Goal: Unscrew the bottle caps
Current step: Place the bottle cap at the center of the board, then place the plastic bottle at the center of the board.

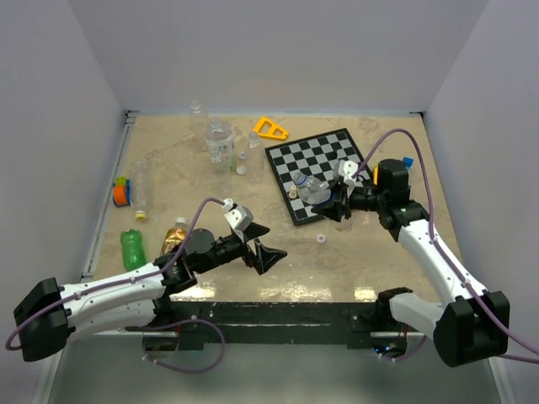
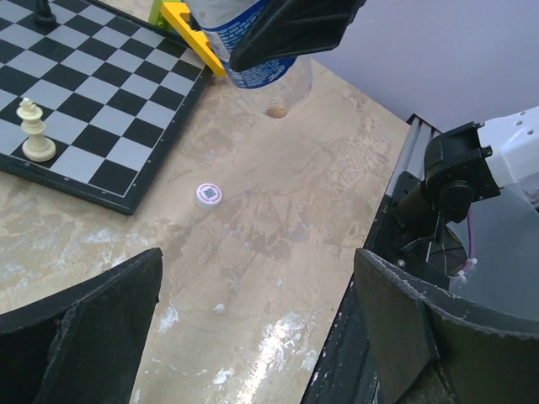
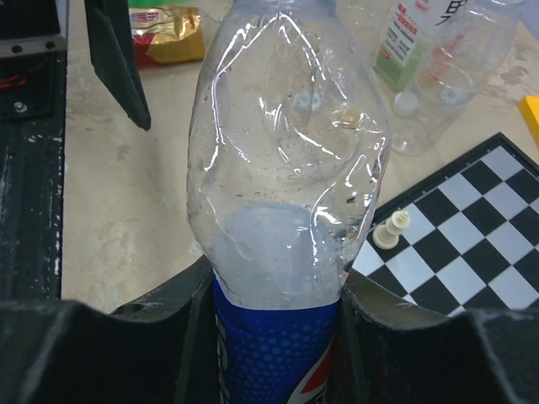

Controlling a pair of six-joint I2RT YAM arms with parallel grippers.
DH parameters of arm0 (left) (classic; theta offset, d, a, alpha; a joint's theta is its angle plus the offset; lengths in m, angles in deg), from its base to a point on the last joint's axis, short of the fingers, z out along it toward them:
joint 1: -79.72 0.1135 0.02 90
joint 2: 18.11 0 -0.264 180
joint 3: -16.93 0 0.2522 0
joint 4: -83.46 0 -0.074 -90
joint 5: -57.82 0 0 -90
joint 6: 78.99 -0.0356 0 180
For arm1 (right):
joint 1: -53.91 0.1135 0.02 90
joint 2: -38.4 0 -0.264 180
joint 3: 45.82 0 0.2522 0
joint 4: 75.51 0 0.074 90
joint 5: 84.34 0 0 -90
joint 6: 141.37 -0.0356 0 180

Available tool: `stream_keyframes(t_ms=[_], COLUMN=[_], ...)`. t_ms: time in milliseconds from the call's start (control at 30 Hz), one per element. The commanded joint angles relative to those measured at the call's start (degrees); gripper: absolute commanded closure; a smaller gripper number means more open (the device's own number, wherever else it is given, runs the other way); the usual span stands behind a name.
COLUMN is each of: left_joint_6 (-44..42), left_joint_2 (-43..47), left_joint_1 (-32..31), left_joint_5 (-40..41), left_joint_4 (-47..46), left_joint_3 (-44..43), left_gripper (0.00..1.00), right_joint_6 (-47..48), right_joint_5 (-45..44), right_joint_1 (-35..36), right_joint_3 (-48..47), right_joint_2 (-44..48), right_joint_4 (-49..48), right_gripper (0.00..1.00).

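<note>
My right gripper [image 1: 331,202] is shut on the blue-labelled clear bottle [image 1: 310,188], which it holds tilted over the near corner of the chessboard [image 1: 324,160]. In the right wrist view the fingers [image 3: 143,337] press the blue label [image 3: 278,353], and the crumpled bottle [image 3: 286,160] runs out of the top of the frame, hiding its neck. A white bottle cap [image 1: 321,238] [image 2: 208,194] lies loose on the table. My left gripper [image 1: 266,244] [image 2: 257,337] hovers open and empty near the front edge, short of that cap. An amber bottle [image 1: 174,236] and a green bottle [image 1: 132,250] lie by the left arm.
A white chess piece [image 2: 35,130] [image 3: 392,229] stands on the chessboard. At the back are an orange triangle [image 1: 269,128] and a clear bottle with a green and white label [image 1: 219,143]. Another clear bottle [image 1: 139,189] and an orange-blue item [image 1: 122,194] lie at the left edge.
</note>
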Motion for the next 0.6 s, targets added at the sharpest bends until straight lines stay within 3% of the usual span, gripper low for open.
stream_keyframes(t_ms=[0, 333, 567], left_joint_6=[0.39, 1.8, 2.51], left_joint_2=[-3.67, -14.48, -18.79], left_joint_1=[-0.19, -0.8, -1.59], left_joint_5=[-3.48, -3.57, -1.11], left_joint_4=[-10.8, -24.52, -28.39], left_joint_3=[0.55, -0.59, -1.73], left_gripper=[0.0, 0.0, 0.01], right_joint_6=[-4.85, -19.0, -27.69], right_joint_5=[1.29, 2.08, 0.85], right_joint_1=[1.59, 1.59, 1.59], right_joint_3=[-2.25, 1.53, 3.37], right_joint_2=[-0.67, 0.65, 0.56], right_joint_4=[-4.9, -16.06, -21.42], right_gripper=[0.84, 0.84, 0.84])
